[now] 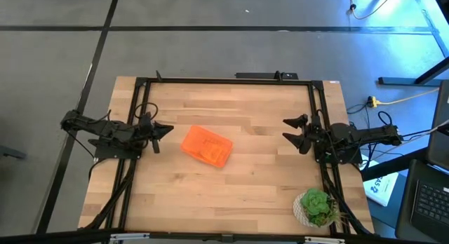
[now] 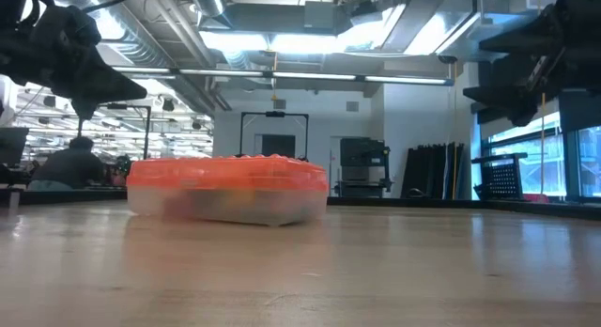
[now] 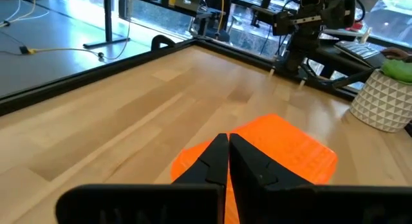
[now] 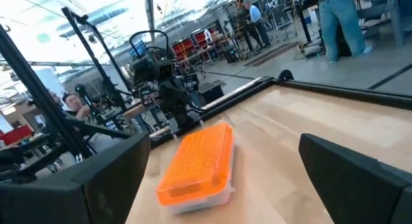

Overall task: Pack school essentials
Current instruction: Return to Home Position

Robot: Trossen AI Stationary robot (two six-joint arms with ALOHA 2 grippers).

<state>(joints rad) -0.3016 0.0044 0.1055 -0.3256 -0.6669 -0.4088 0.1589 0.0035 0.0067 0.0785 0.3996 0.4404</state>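
Your table (image 1: 238, 181) shows no loose stationery; the orange-lidded box (image 1: 206, 146) sits closed near its middle, so the school essentials look packed inside. Beside it your left gripper (image 1: 163, 130) is pinched closed, your right gripper (image 1: 293, 130) gapes wide well apart, both empty; only parking remains

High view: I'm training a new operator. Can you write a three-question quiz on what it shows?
1. True or false: the lid is on the box.
2. Of the left gripper and the right gripper, which is open? A) left B) right C) both
3. Fill in: the plant stands at the table corner nearest the ___ arm.

Key: 1 true; 2 B; 3 right.
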